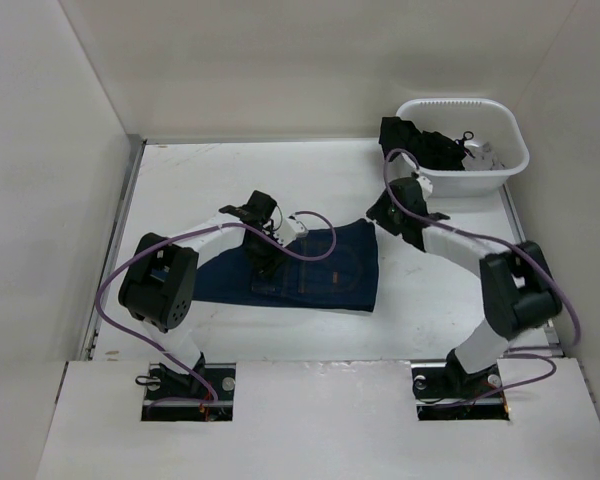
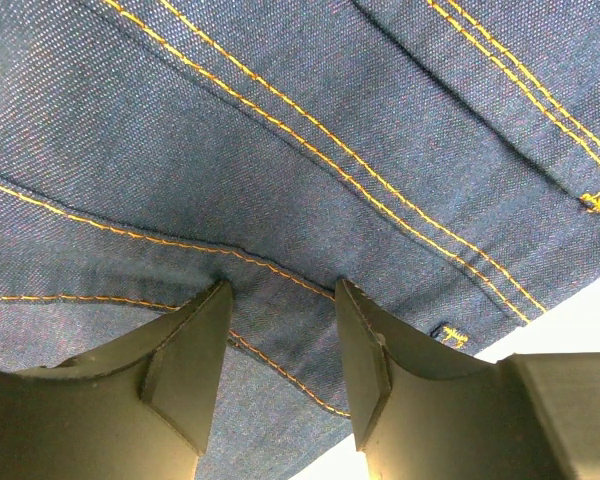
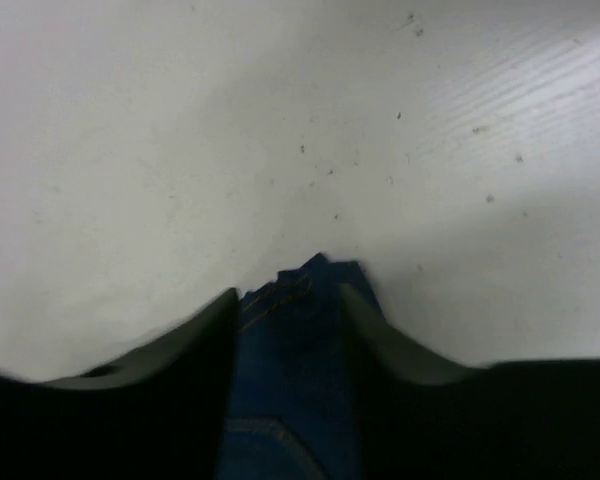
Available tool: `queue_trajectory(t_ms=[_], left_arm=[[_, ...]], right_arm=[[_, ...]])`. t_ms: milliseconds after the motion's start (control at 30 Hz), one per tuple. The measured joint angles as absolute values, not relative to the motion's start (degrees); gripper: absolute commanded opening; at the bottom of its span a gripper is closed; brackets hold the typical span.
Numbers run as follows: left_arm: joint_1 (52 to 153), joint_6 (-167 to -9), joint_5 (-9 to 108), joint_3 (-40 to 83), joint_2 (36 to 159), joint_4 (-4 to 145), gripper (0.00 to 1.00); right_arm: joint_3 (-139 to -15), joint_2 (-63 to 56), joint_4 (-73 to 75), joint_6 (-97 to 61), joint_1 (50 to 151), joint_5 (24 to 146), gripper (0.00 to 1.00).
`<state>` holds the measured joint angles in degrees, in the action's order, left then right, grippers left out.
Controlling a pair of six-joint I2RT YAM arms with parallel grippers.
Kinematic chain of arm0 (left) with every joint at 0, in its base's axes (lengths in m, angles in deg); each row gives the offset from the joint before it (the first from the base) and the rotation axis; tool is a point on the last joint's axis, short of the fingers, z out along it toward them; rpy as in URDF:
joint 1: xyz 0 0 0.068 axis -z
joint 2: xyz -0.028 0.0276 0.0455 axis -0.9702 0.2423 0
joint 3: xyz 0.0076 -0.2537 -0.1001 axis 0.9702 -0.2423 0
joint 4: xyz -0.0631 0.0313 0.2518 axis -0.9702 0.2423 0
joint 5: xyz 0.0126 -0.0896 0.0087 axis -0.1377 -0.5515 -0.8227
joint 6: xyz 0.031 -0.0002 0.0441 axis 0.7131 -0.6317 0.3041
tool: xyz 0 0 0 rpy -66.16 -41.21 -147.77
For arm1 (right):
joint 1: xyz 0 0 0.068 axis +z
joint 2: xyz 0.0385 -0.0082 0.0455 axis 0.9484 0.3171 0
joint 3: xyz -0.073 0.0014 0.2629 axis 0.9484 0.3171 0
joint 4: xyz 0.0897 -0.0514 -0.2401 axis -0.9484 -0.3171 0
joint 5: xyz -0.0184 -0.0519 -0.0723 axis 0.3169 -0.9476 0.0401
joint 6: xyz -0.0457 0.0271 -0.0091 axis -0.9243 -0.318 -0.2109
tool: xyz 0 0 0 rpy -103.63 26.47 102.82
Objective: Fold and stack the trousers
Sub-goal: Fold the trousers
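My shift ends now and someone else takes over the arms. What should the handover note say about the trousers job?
Left gripper: open, fingertips down on the trousers.
Right gripper: open, with the trousers' far right corner lying between its fingers.
Trousers: folded over, lying flat in the middle of the table. A black garment sits in the white basket at the far right.
Done: at least one fold, it seems.
Left: probably another fold, then stacking.

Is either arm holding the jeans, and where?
The left gripper holds nothing, jaws open over the jeans. A jeans corner sits between the jaws of the right gripper; clamped or not, cannot tell.
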<state>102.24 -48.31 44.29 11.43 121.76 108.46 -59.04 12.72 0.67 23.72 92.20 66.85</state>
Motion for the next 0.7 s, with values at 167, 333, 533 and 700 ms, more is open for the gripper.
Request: queue_trajectory(t_ms=[167, 333, 533, 700], left_arm=[[102.24, -48.55, 44.29, 11.52, 121.78, 108.55, 0.45], [101.63, -48.93, 43.72, 12.15, 122.09, 109.20, 0.46], [100.38, -49.32, 43.62, 12.68, 122.15, 110.23, 0.46], [98.09, -49.95, 42.50, 14.17, 122.11, 112.85, 0.48]], right_arm=[[-49.38, -3.28, 0.84, 21.53, 92.72, 68.52, 0.79], [-42.11, -6.05, 0.36, 21.95, 97.62, 72.14, 0.79], [-36.69, -3.87, 0.08, 25.20, 100.16, 74.09, 0.77], [-36.12, -1.27, 3.14, 26.56, 101.10, 76.01, 0.36]])
